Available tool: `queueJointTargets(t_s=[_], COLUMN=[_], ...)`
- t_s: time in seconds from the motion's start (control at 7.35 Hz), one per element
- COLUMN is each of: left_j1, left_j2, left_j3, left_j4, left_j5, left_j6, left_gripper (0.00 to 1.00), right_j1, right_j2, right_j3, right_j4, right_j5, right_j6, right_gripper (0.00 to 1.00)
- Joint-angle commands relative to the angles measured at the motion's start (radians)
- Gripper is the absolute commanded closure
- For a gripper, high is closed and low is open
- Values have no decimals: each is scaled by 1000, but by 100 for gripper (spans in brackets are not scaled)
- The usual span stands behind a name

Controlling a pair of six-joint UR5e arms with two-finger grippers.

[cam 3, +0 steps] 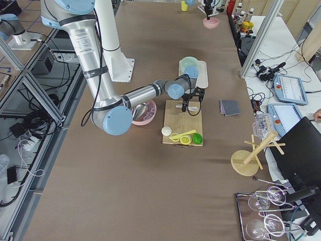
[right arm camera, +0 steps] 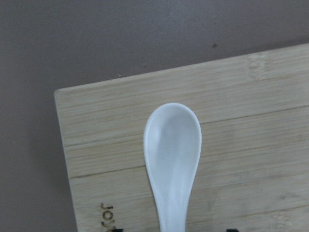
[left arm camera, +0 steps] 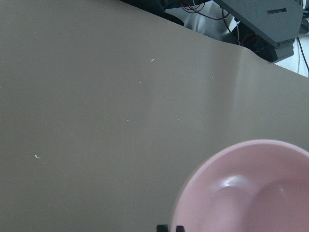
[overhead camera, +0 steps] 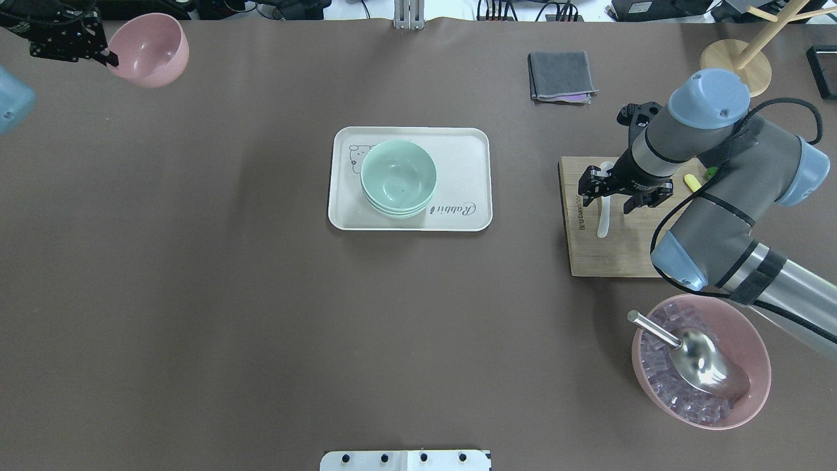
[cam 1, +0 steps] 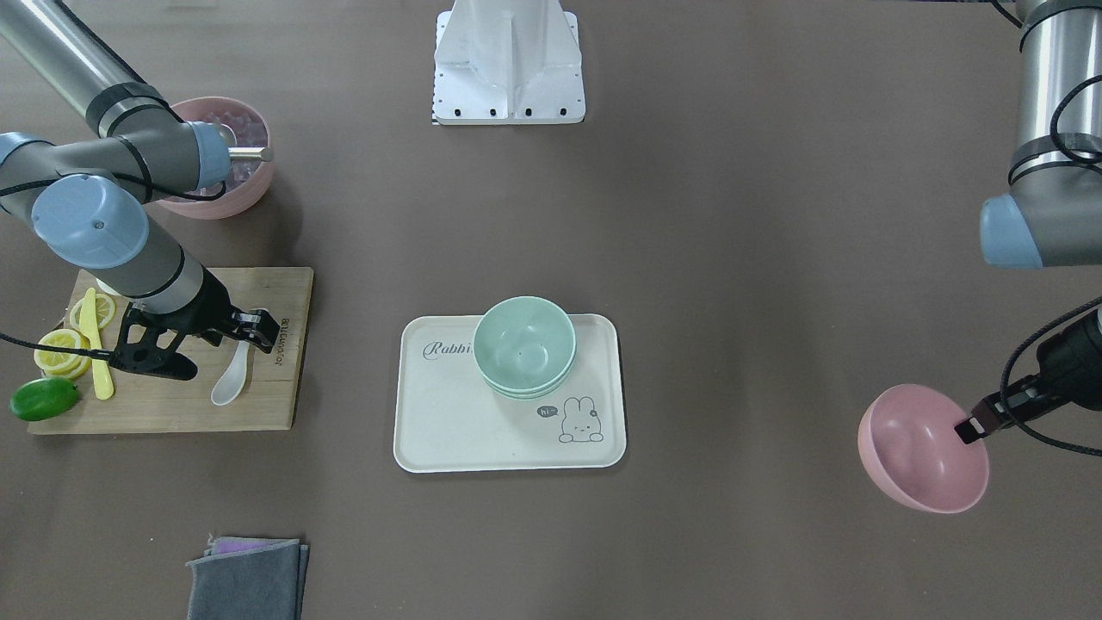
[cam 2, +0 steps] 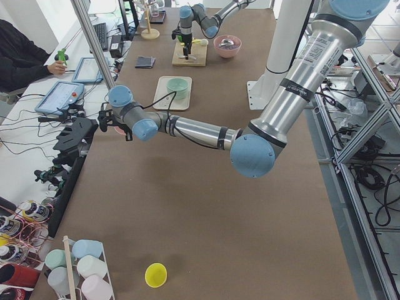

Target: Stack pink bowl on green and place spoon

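My left gripper (cam 1: pixel 973 428) is shut on the rim of the empty pink bowl (cam 1: pixel 921 452) and holds it tilted near the table's far left corner; both also show in the overhead view, gripper (overhead camera: pixel 108 57) and bowl (overhead camera: pixel 149 49). The green bowls (overhead camera: pixel 397 178) sit stacked on the white rabbit tray (overhead camera: pixel 471 150) at mid table. The white spoon (overhead camera: pixel 602 219) lies on the wooden cutting board (overhead camera: pixel 614 255). My right gripper (overhead camera: pixel 609 190) is open and low over the spoon's handle, with one jaw on each side. The right wrist view shows the spoon's bowl end (right arm camera: pixel 173 140).
The cutting board also carries lemon slices (cam 1: pixel 65 349), a yellow knife (cam 1: pixel 99 362) and a lime (cam 1: pixel 43 398). A second pink bowl (overhead camera: pixel 755 350) with ice cubes and a metal scoop (overhead camera: pixel 700 356) stands near the robot's right. A grey cloth (overhead camera: pixel 561 75) lies at the far side.
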Motion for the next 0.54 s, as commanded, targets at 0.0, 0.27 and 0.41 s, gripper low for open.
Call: queueJointTargets(t_s=[0.0,0.27,0.41], left_j1=[2,2,2], left_j2=[0,0,1], left_j3=[-1,-2,-2], left_j4=[-1,-1,-1], left_j5=[0,0,0], left_j6=[0,0,0], left_gripper=[100,100,100], right_j1=[-2,-2,-3], right_j2=[-7,-6,3], right_j3=[-1,-1,-1], right_j4=[0,0,0], right_j5=[-1,-1,2], right_j6=[3,3,3], right_gripper=[43,85,100])
